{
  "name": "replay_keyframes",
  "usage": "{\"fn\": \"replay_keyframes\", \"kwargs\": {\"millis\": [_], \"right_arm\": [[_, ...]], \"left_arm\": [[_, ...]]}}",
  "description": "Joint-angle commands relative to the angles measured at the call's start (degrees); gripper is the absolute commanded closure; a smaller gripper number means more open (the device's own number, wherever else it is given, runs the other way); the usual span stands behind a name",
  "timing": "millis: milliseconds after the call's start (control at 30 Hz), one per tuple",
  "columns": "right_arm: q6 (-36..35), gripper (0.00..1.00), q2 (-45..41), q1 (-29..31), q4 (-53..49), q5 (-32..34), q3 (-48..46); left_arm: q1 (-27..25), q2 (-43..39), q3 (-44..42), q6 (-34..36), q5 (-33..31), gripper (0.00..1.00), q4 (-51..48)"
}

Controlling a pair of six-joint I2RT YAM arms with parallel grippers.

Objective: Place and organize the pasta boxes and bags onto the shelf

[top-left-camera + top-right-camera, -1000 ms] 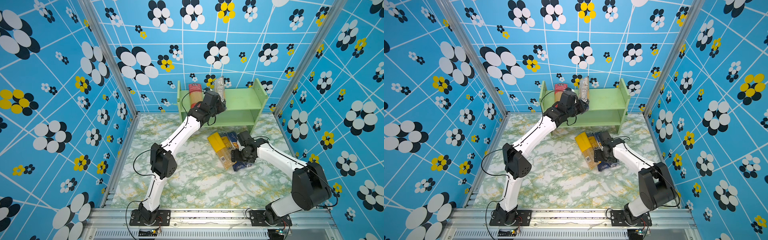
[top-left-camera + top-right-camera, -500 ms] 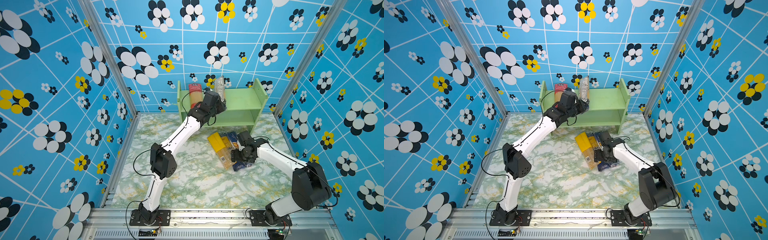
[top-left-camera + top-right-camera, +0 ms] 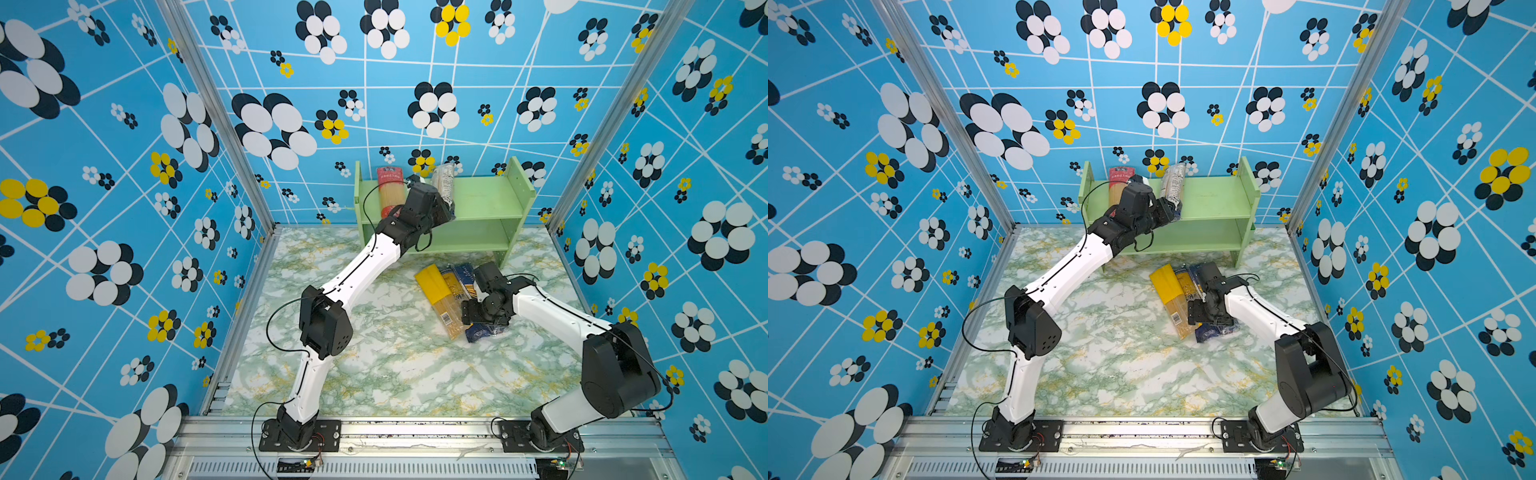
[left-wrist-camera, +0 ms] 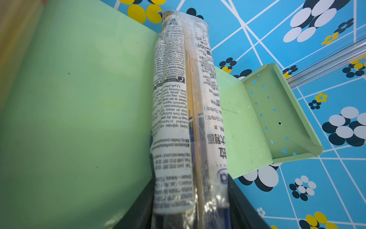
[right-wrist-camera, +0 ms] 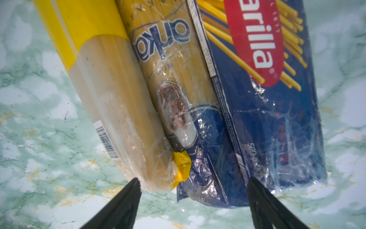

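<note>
Left fingers (image 4: 241, 208) looser; red bag (image 3: 390, 195) alongside

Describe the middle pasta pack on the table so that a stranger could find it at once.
At the back stands the green shelf; before it, on the marble table, lie a yellow-topped bag and a dark blue Barilla pack. The anka bag lies between them. Only it is clear with a blue "anka" logo and a blue end.

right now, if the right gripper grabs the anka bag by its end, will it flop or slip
Likely stiff: the anka bag is packed with straight strands. Its glossy, crinkled film looks slippery. Pressed between the yellow-topped bag and Barilla pack, it may drag them.
</note>
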Motion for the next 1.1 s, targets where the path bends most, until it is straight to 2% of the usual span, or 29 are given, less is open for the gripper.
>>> {"fn": "replay_keyframes", "kwargs": {"millis": [0,867,967,1067], "right_arm": [[0.1,0.14,0.9,-0.3,-0.8,-0.6,0.7],[-0.2,0.14,0.9,-0.3,-2.1,0.0,1.5],[-0.3,0.14,0.5,-0.3,-2.4,0.1,1.6],[-0.2,0.14,0.1,-0.3,-2.8,0.4,1.8]], "left_arm": [[0.1,-3.5,-0.8,0.9,-0.7,0.49,3.3],[0.0,-3.9,-2.5,0.7,0.1,0.40,5.2],[0.0,-4.3,-3.1,0.7,0.1,0.35,5.7],[0.0,-4.4,-3.2,1.0,0.4,0.25,6.1]]}}
